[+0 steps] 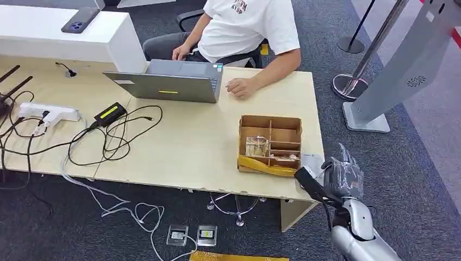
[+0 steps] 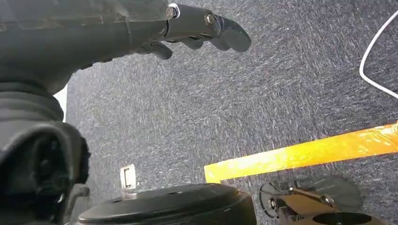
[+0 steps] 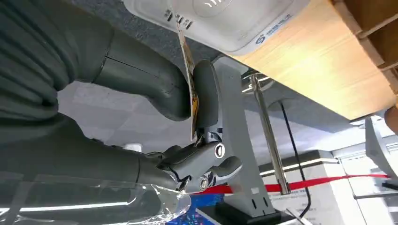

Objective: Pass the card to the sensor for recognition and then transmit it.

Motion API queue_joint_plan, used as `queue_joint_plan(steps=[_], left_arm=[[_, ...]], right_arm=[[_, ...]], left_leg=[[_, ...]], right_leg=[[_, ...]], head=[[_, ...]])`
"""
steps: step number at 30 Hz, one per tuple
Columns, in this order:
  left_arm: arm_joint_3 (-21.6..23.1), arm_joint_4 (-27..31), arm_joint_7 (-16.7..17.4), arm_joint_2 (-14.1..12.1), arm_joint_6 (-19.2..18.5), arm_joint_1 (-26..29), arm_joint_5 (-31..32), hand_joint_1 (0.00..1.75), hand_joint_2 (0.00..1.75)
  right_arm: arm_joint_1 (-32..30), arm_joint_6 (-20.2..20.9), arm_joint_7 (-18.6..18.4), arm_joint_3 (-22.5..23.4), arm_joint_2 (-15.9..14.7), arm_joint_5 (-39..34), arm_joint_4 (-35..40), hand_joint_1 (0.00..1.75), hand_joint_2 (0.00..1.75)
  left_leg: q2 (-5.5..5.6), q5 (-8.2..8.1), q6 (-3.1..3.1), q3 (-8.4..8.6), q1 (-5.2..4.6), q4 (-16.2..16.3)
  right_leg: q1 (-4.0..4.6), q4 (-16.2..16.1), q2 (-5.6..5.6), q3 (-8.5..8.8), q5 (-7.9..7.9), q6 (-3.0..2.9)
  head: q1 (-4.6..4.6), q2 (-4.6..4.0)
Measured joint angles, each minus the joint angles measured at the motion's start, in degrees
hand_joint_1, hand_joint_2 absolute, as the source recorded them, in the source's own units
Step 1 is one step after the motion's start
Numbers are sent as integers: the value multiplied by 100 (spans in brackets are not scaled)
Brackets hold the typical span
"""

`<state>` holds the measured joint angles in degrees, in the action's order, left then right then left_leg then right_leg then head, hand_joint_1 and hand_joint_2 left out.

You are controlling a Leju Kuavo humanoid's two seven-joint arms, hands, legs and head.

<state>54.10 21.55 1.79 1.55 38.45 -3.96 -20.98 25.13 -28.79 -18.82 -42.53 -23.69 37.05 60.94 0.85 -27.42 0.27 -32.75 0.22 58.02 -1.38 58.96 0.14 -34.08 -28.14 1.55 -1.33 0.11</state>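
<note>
My right hand [image 1: 338, 176] hovers at the table's front right corner, beside the cardboard box. In the right wrist view this hand [image 3: 187, 98] pinches a thin card [image 3: 189, 77] edge-on between thumb and finger. The card's top edge reaches the white card sensor [image 3: 220, 21] lying on the table. In the head view the sensor [image 1: 312, 161] shows as a white pad just right of the box, partly hidden by my hand. My left hand [image 2: 187, 28] hangs over the carpet, fingers loosely apart and holding nothing.
A divided cardboard box [image 1: 270, 143] with small items sits near the right end of the wooden table [image 1: 195, 147]. A person [image 1: 244, 32] sits behind a grey laptop [image 1: 171, 81]. Cables and a power strip [image 1: 49, 113] lie at the left. A grey kiosk stand [image 1: 397, 70] rises at the right.
</note>
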Motion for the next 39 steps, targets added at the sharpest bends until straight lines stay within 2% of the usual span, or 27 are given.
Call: queue_joint_plan(steps=[10, 16, 23, 28, 35, 39], left_arm=[[133, 0, 0, -11, 4, -6, -109, 0, 0], [256, 0, -11, -20, 7, -15, -96, 0, 0], [289, 0, -31, -31, 7, -19, 68, 0, 0], [291, 0, -44, -31, 7, -21, 299, 0, 0], [363, 0, 123, -39, -2, -39, 485, 0, 0], [518, 35, 232, -61, -9, -109, 470, 0, 0]], right_arm=[[39, -133, 26, -2, 92, 2, -129, 175, 175], [299, -131, -387, 24, -53, 363, 5, 175, 175], [1126, 384, -752, 100, -341, 809, 507, 175, 175], [1827, 767, -874, 87, -474, 964, 791, 175, 175], [2573, 1205, -868, -13, -431, 994, 896, 175, 175], [2906, 1327, -656, -201, -169, 783, 682, 175, 175]], left_leg=[[0, 0, 0, 0, 0, 0], [0, 1, 0, -1, -1, 0], [-1, 1, 0, -1, -1, 1], [-1, 1, 0, -1, -1, 1], [3, 1, 0, -7, 0, 1], [1, 1, -1, -7, 1, 0]], right_leg=[[0, 0, 0, 3, 0, 0], [-1, 1, 0, 2, 1, 0], [-1, 1, 1, 0, 1, 0], [0, 2, 1, 0, 1, 0], [0, 3, -2, 1, 1, -1], [1, 5, -1, -2, 1, -1]], head=[[0, 0], [0, 0], [2, 0], [2, 0], [2, 0], [0, 0]])
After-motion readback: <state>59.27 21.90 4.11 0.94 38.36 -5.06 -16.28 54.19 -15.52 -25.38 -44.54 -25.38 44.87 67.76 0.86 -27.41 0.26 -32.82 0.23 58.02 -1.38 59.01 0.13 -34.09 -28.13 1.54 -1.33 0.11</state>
